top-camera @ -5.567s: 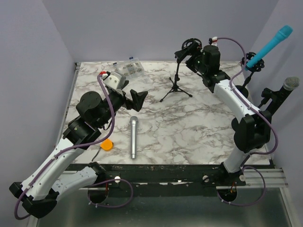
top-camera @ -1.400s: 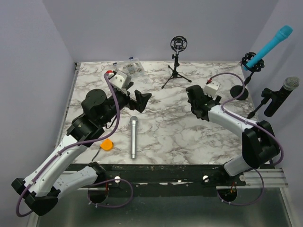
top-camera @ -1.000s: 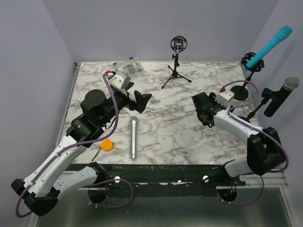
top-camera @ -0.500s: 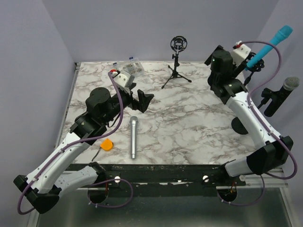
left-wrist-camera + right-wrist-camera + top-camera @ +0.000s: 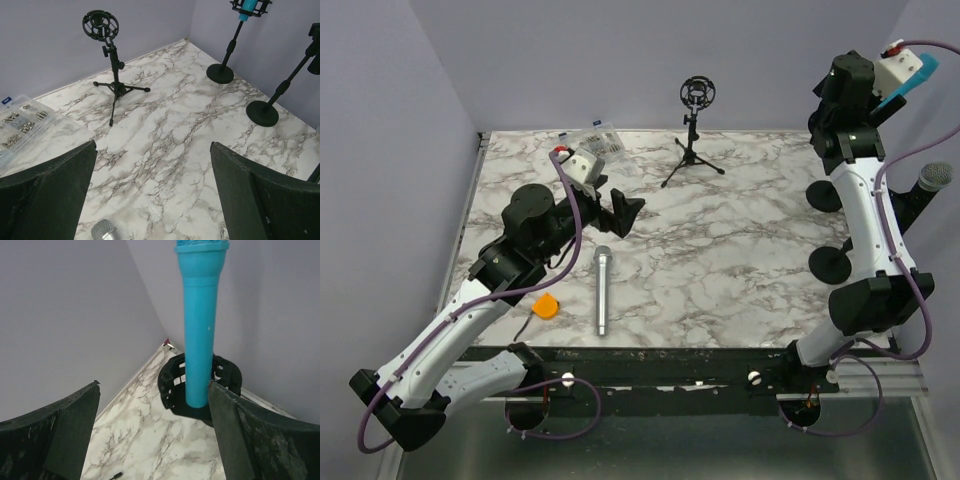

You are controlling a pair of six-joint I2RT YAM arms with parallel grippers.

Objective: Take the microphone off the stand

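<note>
Right gripper point(image 5: 154, 386): jaws wide apart, empty, high over the table point(image 5: 720, 260) at its 2 o'clock corner.
Blue microphone point(image 5: 200, 315): upright in the shock-mount ring point(image 5: 170, 382) on its stand point(image 5: 220, 73).
Position: 12 to 1 o'clock of the jaws, ahead, untouched.
Handling: likely light, rigid; smooth barrel may slip; stand may tip.
Hold: mid-barrel above the ring, pulling along its axis.
</note>
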